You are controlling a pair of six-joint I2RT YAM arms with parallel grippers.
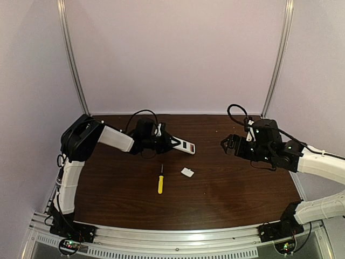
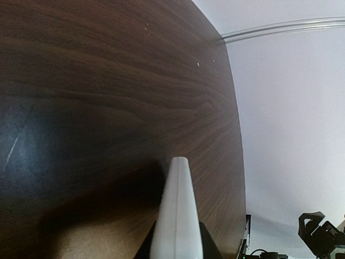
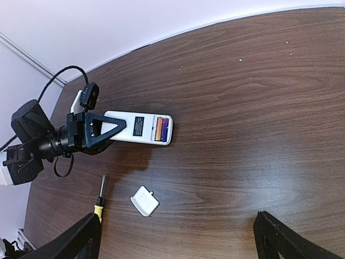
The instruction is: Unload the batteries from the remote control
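Observation:
My left gripper [image 1: 171, 142] is shut on one end of the white remote control [image 1: 184, 146], holding it flat just above the table. In the right wrist view the remote control [image 3: 139, 128] lies face-down with its battery bay open, and two batteries [image 3: 161, 129], one orange and one blue-purple, sit side by side in it near the free end. The left wrist view shows the remote control [image 2: 177, 216] edge-on, sticking out from my left gripper [image 2: 177, 249]. My right gripper [image 1: 229, 144] hovers open to the right of the remote, and nothing lies between its fingertips [image 3: 75, 243].
A small white lid piece [image 1: 187, 172] lies on the dark wooden table [image 1: 237, 189] in front of the remote. Left of it is a yellow-handled screwdriver [image 1: 160, 181]. White walls close in the back and both sides of the table.

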